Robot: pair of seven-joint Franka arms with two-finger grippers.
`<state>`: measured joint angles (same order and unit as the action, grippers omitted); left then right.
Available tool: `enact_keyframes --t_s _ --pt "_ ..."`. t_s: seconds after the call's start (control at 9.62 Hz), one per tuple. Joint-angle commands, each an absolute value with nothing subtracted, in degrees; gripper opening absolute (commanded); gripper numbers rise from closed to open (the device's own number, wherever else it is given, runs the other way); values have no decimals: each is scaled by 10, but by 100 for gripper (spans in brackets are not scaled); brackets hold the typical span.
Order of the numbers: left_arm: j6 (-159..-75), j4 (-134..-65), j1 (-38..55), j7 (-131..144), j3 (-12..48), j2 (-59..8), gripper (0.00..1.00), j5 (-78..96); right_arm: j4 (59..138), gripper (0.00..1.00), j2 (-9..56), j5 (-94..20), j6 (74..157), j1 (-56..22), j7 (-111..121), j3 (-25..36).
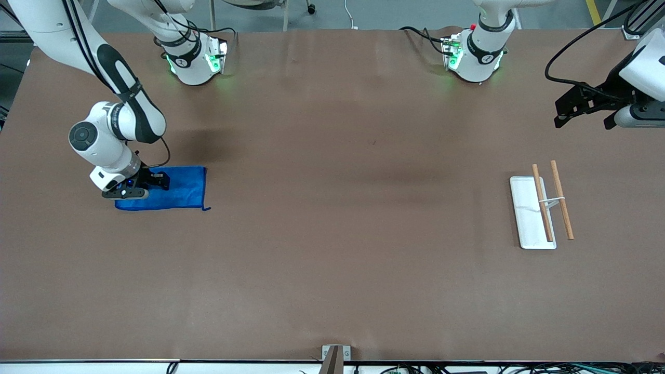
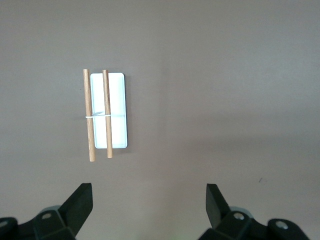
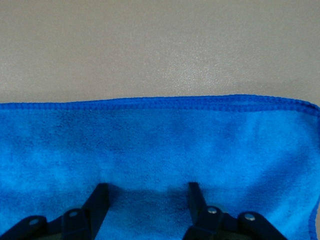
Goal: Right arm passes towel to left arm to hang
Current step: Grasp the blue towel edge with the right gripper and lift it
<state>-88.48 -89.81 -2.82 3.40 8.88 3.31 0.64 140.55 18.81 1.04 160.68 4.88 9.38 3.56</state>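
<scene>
Right hand hides towel end—

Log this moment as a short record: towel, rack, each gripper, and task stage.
towel: blue towel lies flat on the table at the right arm's end
rack: white-based rack with two wooden bars, at the left arm's end, nothing hung on it
right gripper: right gripper down on the towel, fingers apart with cloth between them, no pinch visible yet
left gripper: left gripper open, waiting in the air with the rack in its wrist view
stage: towel not lifted, handover not begun
</scene>
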Motion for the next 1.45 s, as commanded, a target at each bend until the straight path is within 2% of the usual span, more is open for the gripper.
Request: enact_keyframes --t_s 0.0,0.1,0.31,0.62,0.94,1.14,1.35 --pt "-877 -898 -30 26 91 20 100 4 1414 27 186 6 1612 55 98 33" --pt "-877 -898 -30 26 91 20 100 4 1413 13 186 4 1610 56 97 33" --pt "-877 -898 -30 26 91 20 100 4 1411 0 185 1 1595 53 75 32" --pt "-877 -898 -30 26 91 20 100 4 1341 0 125 1 1408 51 37 3" --pt "-877 -897 -31 26 91 20 100 4 1202 0 98 -6 1198 50 26 -27" --pt "-877 -898 -33 25 91 19 100 26 1128 0 101 -33 1141 50 -15 -81" --pt "-877 -898 -47 19 81 5 100 104 1091 0 103 -165 1142 49 -10 -129"
